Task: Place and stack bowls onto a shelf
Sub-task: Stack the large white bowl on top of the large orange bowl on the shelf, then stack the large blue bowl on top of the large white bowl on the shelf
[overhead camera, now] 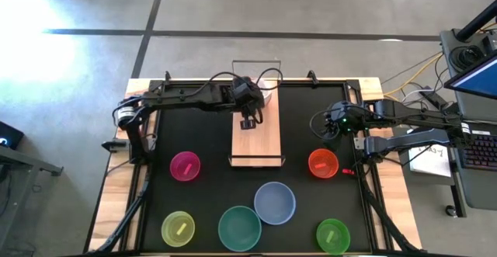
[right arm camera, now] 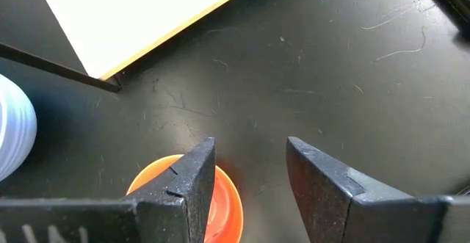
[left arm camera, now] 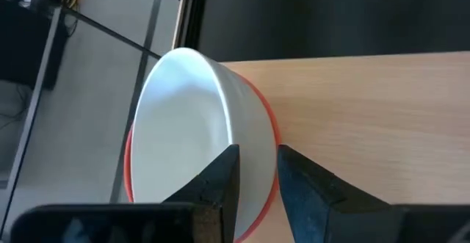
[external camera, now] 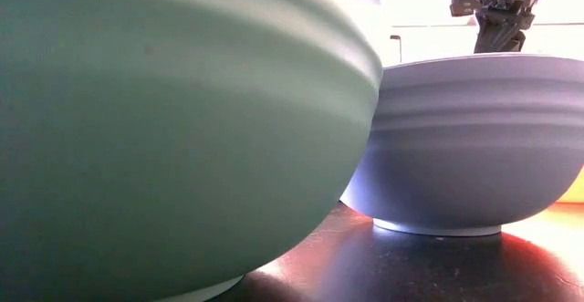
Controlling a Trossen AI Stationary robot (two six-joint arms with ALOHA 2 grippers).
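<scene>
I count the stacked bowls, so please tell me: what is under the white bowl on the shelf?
Under the white bowl a thin red-orange rim shows, so a red-orange bowl holds it, on the shelf. Its body is covered, so any further bowl below is hidden.

We are seeing the narrow light-wood shelf board (overhead camera: 257,137) lying at the middle of the black tabletop mat (overhead camera: 303,125), with a white plastic bowl (left arm camera: 187,118) nesting in a red plastic bowl (left arm camera: 270,125) at its far end. The small magenta bowl (overhead camera: 185,165) is sitting left of the board, the small orange bowl (overhead camera: 323,163) right of it. Nearer the front edge, the yellow-green bowl (overhead camera: 178,228), large teal bowl (overhead camera: 239,228), large grey-blue bowl (overhead camera: 274,203) and green bowl (overhead camera: 332,234) are lying left to right, the teal and grey-blue just beside each other
</scene>
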